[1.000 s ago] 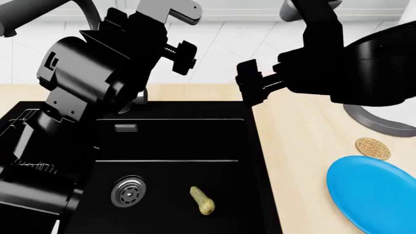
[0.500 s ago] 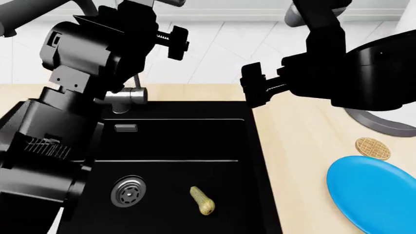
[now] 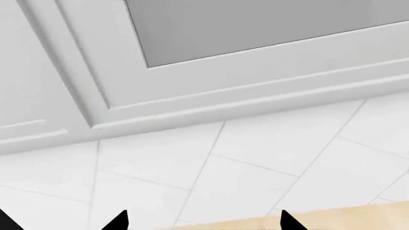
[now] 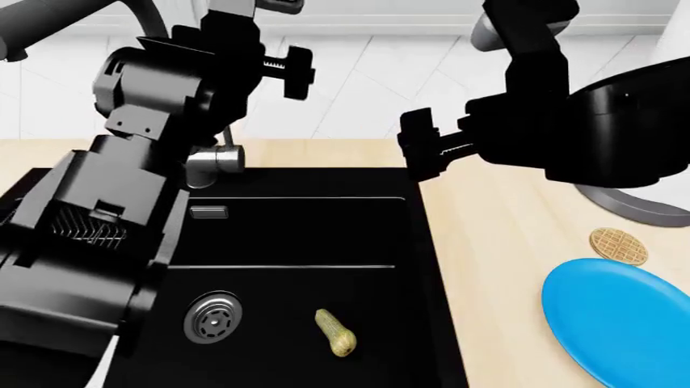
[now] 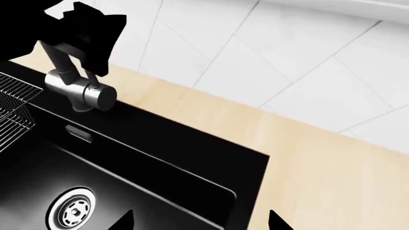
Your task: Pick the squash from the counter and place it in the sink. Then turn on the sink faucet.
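The squash (image 4: 338, 331) lies on the floor of the black sink (image 4: 302, 234), right of the round drain (image 4: 212, 317). The sink faucet (image 4: 212, 162) shows its grey base at the sink's back edge; my left arm hides its neck. My left gripper (image 4: 289, 71) hangs open high above the faucet, facing the tiled wall, its fingertips (image 3: 118, 221) wide apart with nothing between. My right gripper (image 4: 421, 149) is open over the sink's back right corner, empty. The right wrist view shows the faucet (image 5: 80, 91), the drain (image 5: 75, 209) and the counter (image 5: 319, 167).
A blue plate (image 4: 620, 323) and a waffle-patterned disc (image 4: 618, 245) lie on the counter (image 4: 506, 242) to the right. A grey round base (image 4: 636, 204) stands behind them. A wire rack (image 5: 16, 103) sits left of the faucet.
My left arm has risen and swung back, uncovering the faucet's base. The right arm has barely moved. The squash lies still in the sink.
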Available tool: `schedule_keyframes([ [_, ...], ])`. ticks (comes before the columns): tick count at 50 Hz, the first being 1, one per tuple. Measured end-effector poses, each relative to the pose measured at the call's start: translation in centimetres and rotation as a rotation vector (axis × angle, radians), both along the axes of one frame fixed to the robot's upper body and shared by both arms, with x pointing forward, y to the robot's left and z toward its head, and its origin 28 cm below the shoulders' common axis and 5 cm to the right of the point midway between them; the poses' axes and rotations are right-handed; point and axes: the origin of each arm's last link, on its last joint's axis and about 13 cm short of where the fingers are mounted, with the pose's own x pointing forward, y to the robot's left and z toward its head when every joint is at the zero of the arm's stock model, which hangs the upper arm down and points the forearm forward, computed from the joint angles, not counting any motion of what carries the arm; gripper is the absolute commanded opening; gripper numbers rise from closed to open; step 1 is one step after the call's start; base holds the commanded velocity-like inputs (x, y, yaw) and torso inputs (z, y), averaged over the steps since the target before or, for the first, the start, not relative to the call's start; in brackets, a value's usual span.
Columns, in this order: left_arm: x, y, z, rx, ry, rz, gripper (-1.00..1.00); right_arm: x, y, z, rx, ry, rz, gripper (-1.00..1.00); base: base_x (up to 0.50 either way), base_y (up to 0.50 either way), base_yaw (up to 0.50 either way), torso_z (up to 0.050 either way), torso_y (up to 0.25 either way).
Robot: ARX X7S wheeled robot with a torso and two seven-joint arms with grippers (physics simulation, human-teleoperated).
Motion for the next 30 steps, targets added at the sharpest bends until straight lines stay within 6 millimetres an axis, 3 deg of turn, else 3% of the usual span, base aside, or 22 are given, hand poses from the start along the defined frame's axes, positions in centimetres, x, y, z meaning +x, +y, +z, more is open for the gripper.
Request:
schedule_keyframes([
  [30, 1.2, 0.6, -3.5, -0.023, 0.055, 0.05, 1.0, 0.4, -0.2, -0.9, 0.011, 0.017, -0.003, 1.0, 0.0, 0.0, 0.0, 0.0, 0.0],
])
